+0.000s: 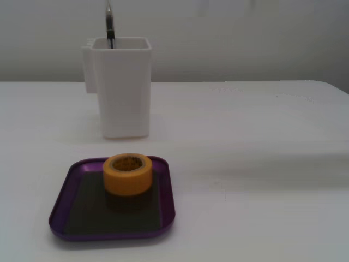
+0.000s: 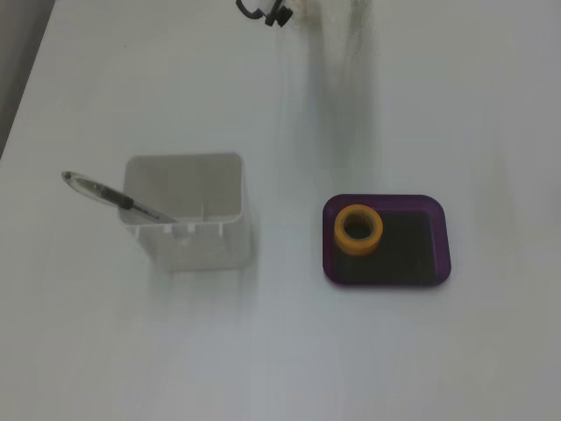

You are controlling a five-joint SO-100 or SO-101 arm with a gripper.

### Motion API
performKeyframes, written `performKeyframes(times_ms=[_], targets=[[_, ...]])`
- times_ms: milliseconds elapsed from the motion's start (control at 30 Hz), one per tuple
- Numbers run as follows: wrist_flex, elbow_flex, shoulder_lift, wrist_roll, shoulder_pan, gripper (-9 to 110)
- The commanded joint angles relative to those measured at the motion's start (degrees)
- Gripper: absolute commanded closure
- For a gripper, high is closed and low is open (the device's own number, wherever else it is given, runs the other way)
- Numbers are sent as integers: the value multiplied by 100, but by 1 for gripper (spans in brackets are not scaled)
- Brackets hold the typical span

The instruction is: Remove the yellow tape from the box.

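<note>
white table (image 1: 262,164), pale wall (image 1: 245,38)

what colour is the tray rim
Purple, on the tray; clearest in the low fixed view.

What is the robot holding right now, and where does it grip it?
Nothing that shows. The yellow tape sits untouched in the purple tray, and the gripper is out of view.

White table (image 1: 262,164) with box (image 1: 59,210), white container (image 1: 122,93).
</note>
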Motion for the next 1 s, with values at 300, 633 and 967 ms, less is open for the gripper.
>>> performKeyframes(times_ms=[300, 633, 967], targets=[[-1441, 4315, 4333, -176, 35, 86], [-756, 545, -53, -563, -35, 84], [817, -4421, -5142, -563, -79, 85]])
